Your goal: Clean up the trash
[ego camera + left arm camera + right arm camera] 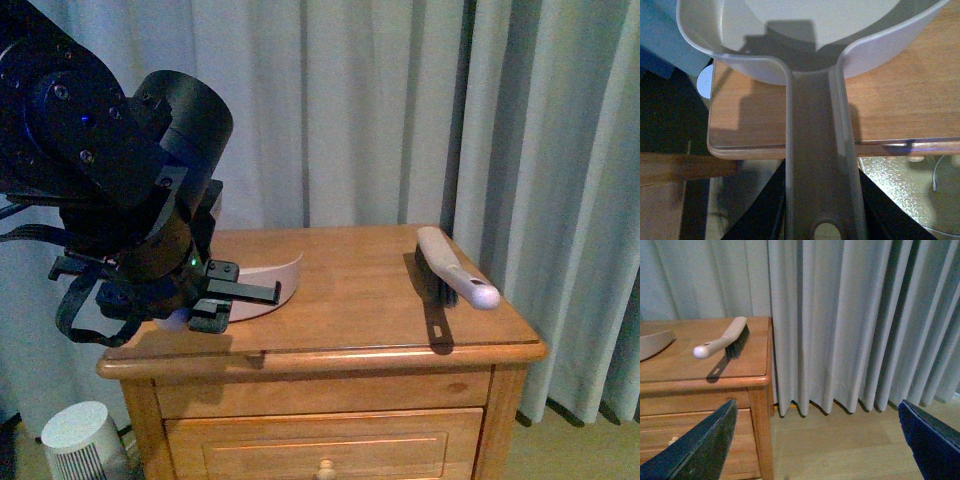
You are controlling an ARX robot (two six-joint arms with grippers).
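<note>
My left gripper (215,300) is shut on the handle of a grey-white dustpan (268,287), whose pan rests on the left part of the wooden nightstand (350,310). In the left wrist view the dustpan (815,50) takes up the top and middle of the frame, its handle running between my jaws (822,220); the pan looks empty. A hand brush (455,268) with a white handle and dark bristles lies on the right part of the top, also in the right wrist view (722,340). My right gripper (820,445) is open and empty, off to the right of the nightstand above the floor. No trash wad is in view.
Grey curtains (400,100) hang behind and right of the nightstand. A drawer (320,450) is below the top. A small white round appliance (85,440) stands on the floor at the left. Wooden floor (840,440) lies right of the nightstand.
</note>
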